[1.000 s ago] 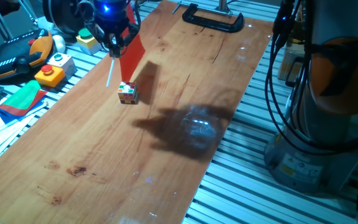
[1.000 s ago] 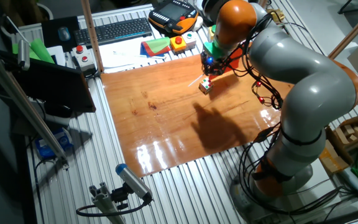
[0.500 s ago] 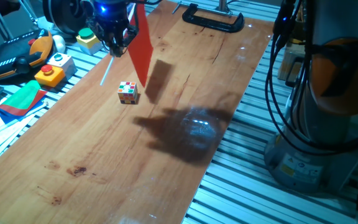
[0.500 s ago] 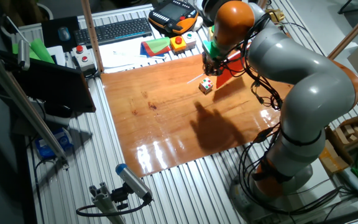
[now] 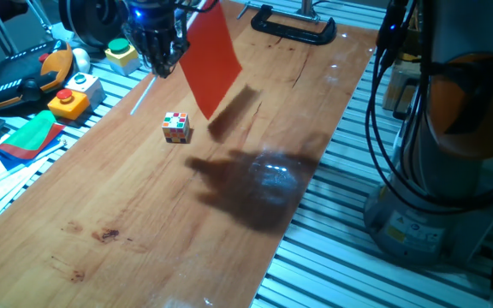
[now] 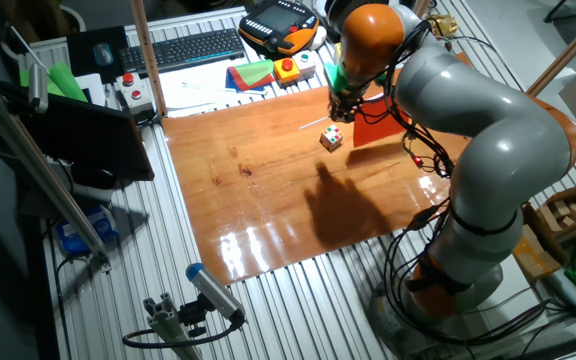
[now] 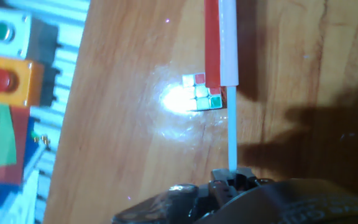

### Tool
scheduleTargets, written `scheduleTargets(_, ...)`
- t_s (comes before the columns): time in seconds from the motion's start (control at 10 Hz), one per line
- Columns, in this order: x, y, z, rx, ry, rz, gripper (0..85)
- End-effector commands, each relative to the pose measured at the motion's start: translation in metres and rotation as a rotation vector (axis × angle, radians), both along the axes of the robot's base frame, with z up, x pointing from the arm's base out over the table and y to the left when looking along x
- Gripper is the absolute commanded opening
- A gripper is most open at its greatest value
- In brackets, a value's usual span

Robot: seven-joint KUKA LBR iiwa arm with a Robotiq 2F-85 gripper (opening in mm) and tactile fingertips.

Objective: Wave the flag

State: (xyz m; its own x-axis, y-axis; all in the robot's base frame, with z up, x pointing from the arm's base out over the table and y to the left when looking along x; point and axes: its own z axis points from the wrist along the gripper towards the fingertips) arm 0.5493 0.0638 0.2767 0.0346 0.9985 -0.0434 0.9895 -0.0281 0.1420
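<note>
While the gripper point(image 5: 163, 62) is clamped on the lower end of the flag point(image 5: 210, 58), treat the stick as the axis of every coming move. In the hand view the stick point(image 7: 231, 87) leaves the jaws at the bottom edge and runs straight toward 12 o'clock, with the red sheet seen edge-on just left of it. In one fixed view the sheet stands in the air at about 2 o'clock from the gripper, tilted, with one corner pointing down toward the table point(image 5: 144, 214). It touches nothing.

Check the cube point(image 5: 175, 127) first. It lies on the table at 6 o'clock from the gripper in that view, just left of the sheet's lowest corner. In the hand view the cube point(image 7: 201, 91) sits just left of the stick line. You should judge a swing low enough to meet it as the main risk.

Note the open room:
1. Toward 3 to 5 o'clock of the sheet the wood is bare up to the near edge.
2. Toward 2 o'clock a black clamp point(image 5: 293, 27) lies on the far edge of the table, apart from the sheet.
3. Toward 9 o'clock the button boxes point(image 5: 74, 94) sit just off the table edge, near the gripper.

Keep the swing above cube height and between the clamp and the boxes.
</note>
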Motion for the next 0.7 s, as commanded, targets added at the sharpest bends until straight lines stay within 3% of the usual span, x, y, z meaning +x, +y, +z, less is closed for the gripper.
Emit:
scheduleTargets(0.0,0.0001,-0.0003,-0.0001,-0.003,0.004,-0.649,0.7)
scheduleTargets(0.6,0.0007,-0.009,-0.0032,-0.011,0.006,-0.648,0.7)
